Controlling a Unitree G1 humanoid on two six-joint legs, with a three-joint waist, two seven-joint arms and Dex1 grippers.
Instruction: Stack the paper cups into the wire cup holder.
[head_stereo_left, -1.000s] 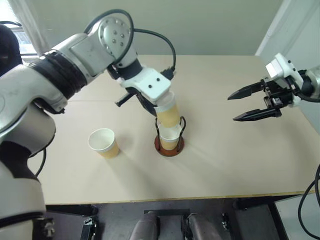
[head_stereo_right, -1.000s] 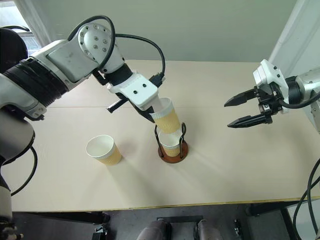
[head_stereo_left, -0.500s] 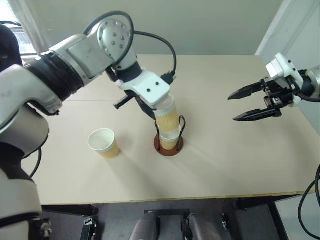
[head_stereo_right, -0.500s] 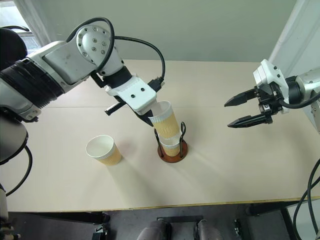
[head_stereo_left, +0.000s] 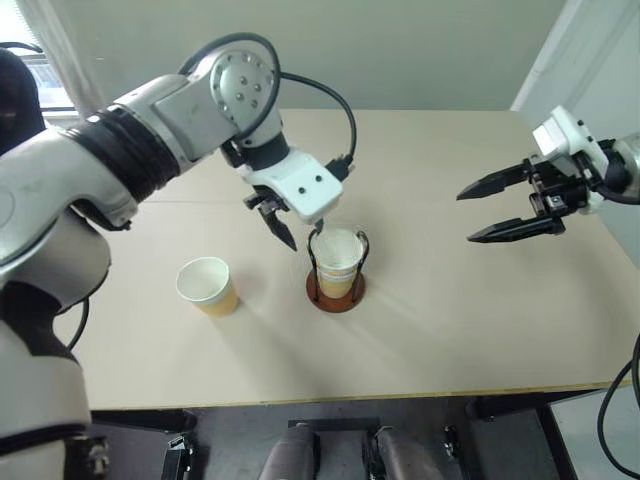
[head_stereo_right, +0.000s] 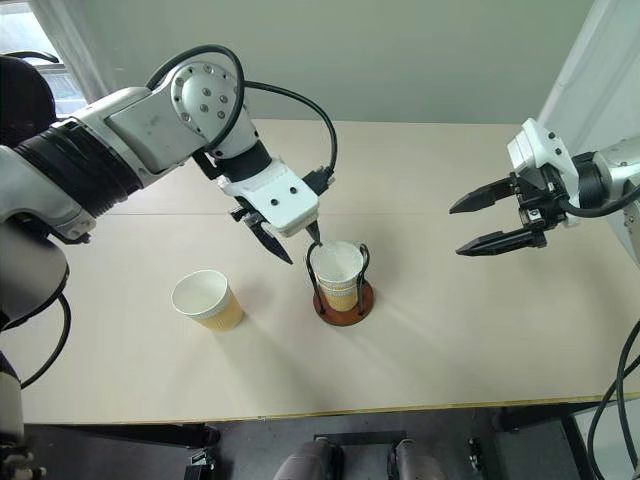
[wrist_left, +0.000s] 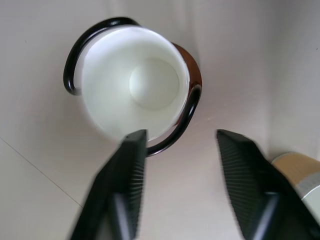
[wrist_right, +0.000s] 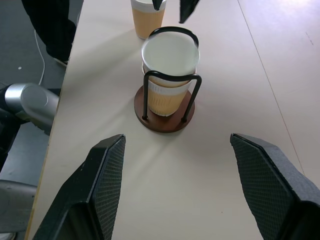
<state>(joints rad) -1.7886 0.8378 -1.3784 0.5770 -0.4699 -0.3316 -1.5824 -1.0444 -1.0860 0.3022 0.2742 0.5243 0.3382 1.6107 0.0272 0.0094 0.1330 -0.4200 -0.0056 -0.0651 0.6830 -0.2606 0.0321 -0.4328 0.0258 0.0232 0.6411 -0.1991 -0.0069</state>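
The wire cup holder (head_stereo_left: 318, 296) stands mid-table on its reddish-brown base, black loops upright. Two paper cups (head_stereo_left: 337, 255) sit nested inside it, white mouth up; in the left wrist view the top cup (wrist_left: 140, 85) shows from straight above. My left gripper (head_stereo_left: 303, 238) hangs open just above and left of the stack, pointing down, nothing between its fingers. A third paper cup (head_stereo_left: 207, 286) stands upright on the table to the left. My right gripper (head_stereo_left: 466, 215) hovers open and empty well to the right, aimed at the holder (wrist_right: 165, 122).
The beige table (head_stereo_left: 450, 330) runs to a front edge near me and a wall behind. A white panel stands at the far right. Bare tabletop lies between the holder and the right gripper.
The left gripper has opened and let go of the cup. That cup dropped from its tilted, raised pose down into the cup in the holder. The right arm has kept still.
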